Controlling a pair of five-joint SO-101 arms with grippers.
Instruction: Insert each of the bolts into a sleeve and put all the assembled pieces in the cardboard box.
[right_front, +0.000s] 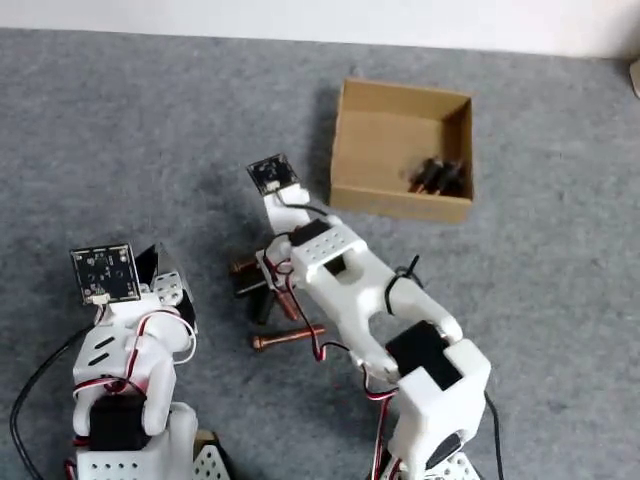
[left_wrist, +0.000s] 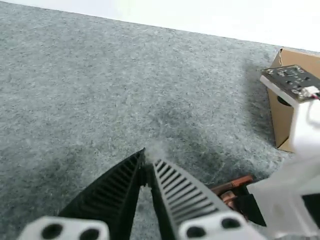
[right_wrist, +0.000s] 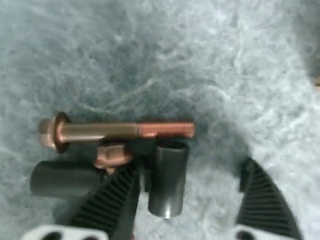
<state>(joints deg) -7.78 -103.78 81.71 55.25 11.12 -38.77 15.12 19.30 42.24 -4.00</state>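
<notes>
My right gripper (right_wrist: 192, 172) hangs open over a cluster of parts on the grey carpet. A short black sleeve (right_wrist: 168, 177) lies between its fingers, close beside one finger (right_wrist: 117, 192). Just beyond lies a copper bolt (right_wrist: 115, 131), with a second black sleeve (right_wrist: 62, 177) and another bolt's head (right_wrist: 112, 154) to the side. From above, the cluster (right_front: 262, 290) sits under the right arm's wrist, and one bolt (right_front: 290, 338) lies apart, nearer the arm bases. The cardboard box (right_front: 355, 150) holds dark assembled pieces (right_front: 438, 178). My left gripper (left_wrist: 149, 165) is shut and empty above bare carpet.
The box stands at the far side, right of centre, about a hand's width beyond the parts. The right arm's camera board (left_wrist: 292, 80) shows near the box (left_wrist: 285, 107) in the left wrist view. Open carpet stretches left of the parts and around the box.
</notes>
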